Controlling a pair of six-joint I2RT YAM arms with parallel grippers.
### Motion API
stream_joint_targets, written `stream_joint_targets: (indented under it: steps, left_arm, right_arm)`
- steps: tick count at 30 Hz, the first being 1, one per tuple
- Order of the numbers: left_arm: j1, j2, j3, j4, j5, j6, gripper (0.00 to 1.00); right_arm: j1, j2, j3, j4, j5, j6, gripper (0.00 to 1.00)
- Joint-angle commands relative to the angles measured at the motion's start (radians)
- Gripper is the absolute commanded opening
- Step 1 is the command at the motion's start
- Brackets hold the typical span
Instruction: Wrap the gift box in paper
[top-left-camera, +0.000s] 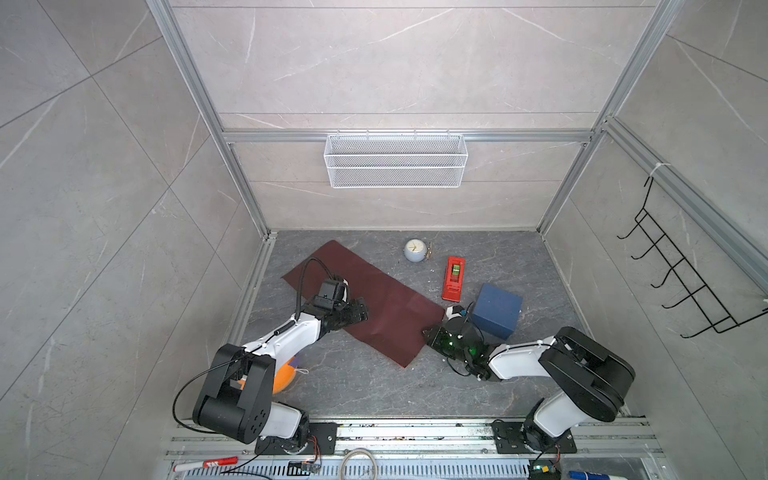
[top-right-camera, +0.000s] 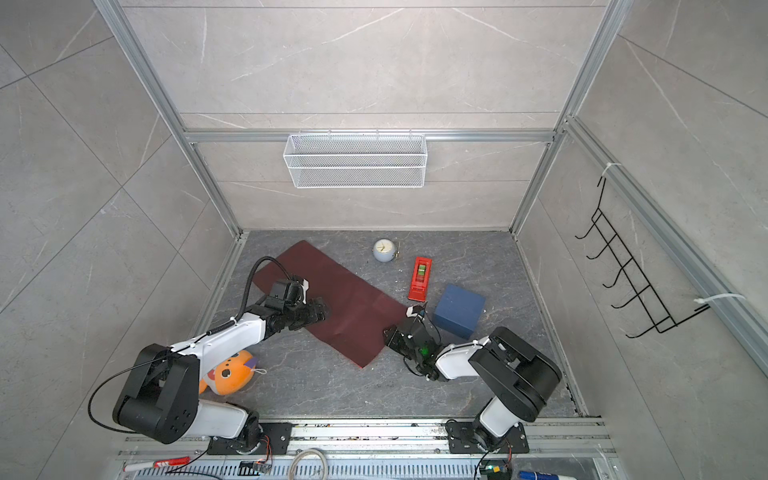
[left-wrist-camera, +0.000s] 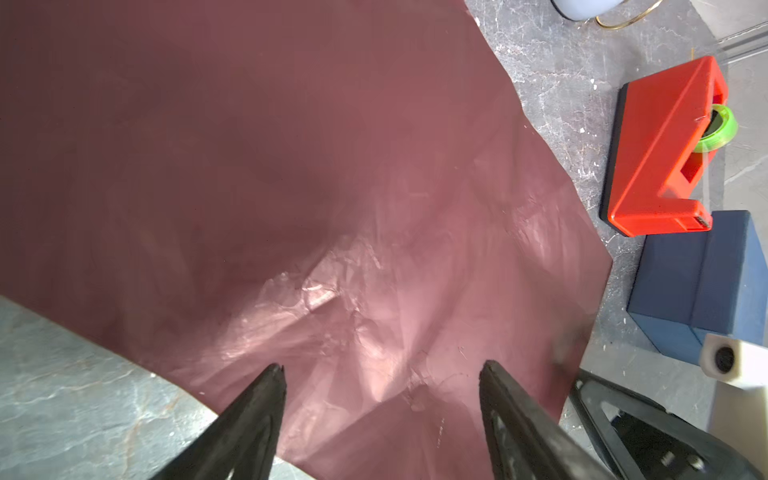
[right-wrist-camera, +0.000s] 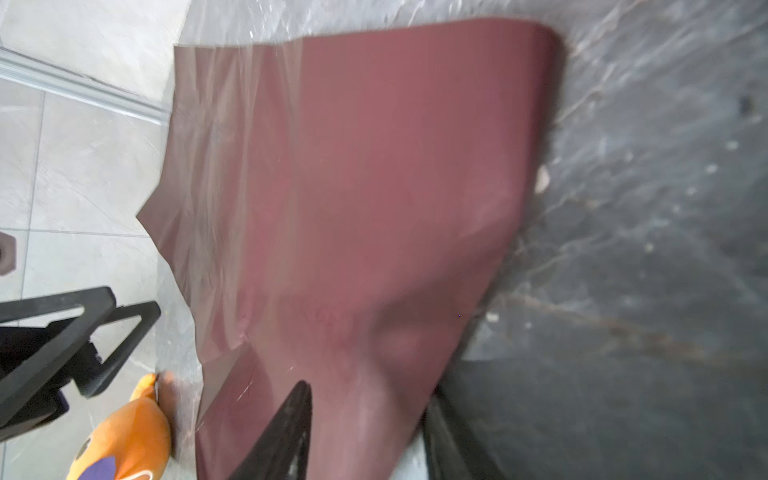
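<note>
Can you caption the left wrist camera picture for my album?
Open left gripper over the creased maroon paper sheet, beside a red tape dispenser and navy-blue box.

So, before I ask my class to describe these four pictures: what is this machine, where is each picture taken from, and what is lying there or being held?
It is a robot with two arms on a table, each ending in a two-fingered gripper. Two pictures look down from overhead, side by side. The other two come from a camera on each wrist. On the table lie dark red paper, a blue box, a red tape dispenser, a small clock and an orange toy. The left gripper hangs open over the paper. The right gripper has its jaws apart, astride the paper's edge, near the box. As far as the pictures show, nothing is firmly held.
</note>
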Motion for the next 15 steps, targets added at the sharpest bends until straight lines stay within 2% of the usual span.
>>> stream_joint_targets:
  steps: [1,8,12,15]
  left_arm:
    - [0.003,0.001,0.035,0.029,0.011,0.002,0.76]
    - [0.013,0.036,0.049,0.051,0.015,-0.021,0.76]
    - [0.021,0.073,0.081,0.06,0.017,-0.036,0.76]
    - [0.029,0.103,0.104,0.072,0.017,-0.048,0.76]
  right_arm:
    - [0.002,0.051,-0.018,0.159,0.033,-0.029,0.41]
    - [0.002,0.128,0.008,0.25,0.039,-0.039,0.31]
    - [0.002,0.144,0.029,0.252,0.053,-0.049,0.21]
    - [-0.001,0.144,0.041,0.249,0.05,-0.057,0.1]
